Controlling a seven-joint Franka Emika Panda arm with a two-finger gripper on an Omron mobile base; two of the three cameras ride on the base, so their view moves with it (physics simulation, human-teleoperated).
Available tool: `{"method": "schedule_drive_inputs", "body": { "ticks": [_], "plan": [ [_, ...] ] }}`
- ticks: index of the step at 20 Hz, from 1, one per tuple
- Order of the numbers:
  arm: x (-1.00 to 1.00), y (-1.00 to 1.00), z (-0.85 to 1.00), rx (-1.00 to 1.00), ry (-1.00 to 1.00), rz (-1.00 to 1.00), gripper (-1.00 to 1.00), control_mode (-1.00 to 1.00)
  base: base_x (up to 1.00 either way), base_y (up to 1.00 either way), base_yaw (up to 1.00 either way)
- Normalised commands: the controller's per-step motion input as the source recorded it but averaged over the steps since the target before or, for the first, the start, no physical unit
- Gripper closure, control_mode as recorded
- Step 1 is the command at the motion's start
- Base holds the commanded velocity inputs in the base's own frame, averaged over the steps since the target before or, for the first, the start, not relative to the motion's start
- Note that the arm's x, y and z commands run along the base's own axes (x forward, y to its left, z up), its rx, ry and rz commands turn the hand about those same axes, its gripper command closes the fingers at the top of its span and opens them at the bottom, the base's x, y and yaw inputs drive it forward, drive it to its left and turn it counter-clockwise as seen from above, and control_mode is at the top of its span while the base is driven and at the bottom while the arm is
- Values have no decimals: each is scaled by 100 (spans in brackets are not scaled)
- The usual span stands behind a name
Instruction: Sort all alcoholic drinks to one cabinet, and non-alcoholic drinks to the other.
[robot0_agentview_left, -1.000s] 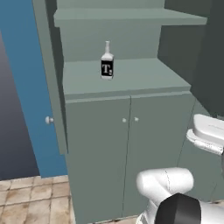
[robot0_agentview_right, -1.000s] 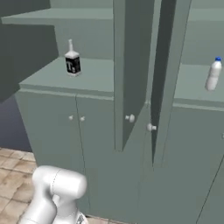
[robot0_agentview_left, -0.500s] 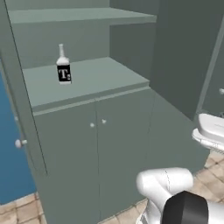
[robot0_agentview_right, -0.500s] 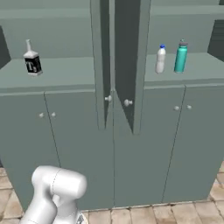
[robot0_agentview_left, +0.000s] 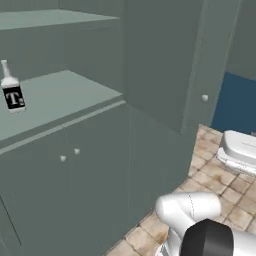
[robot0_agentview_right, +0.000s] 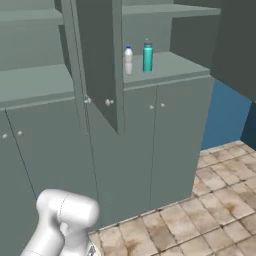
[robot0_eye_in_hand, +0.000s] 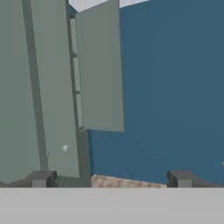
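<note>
1. The square clear bottle (robot0_agentview_left: 12, 93) with a black label and white "T" stands upright on the open shelf to my left.
2. The white bottle (robot0_agentview_right: 128, 60) with a blue cap stands upright on the right-hand shelf.
3. The teal bottle (robot0_agentview_right: 147, 56), grey-capped, stands upright just beside it.

Open cabinet doors (robot0_agentview_right: 100, 60) jut out between the two shelves; room lies bare around the black-labelled bottle (robot0_agentview_left: 12, 92), while the white bottle (robot0_agentview_right: 128, 60) and teal bottle (robot0_agentview_right: 147, 56) crowd together.
</note>
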Motion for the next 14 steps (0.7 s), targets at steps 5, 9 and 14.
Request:
{"method": "schedule_drive_inputs", "body": {
  "ticks": [5,9,14],
  "plan": [
    [0,0,0,0,0,0,-100,100,-32,-24,-51],
    [0,0,0,0,0,0,-100,100,-11,-38,-49],
    [0,0,0,0,0,0,-100,100,-10,-46,-44]
  ]
}}
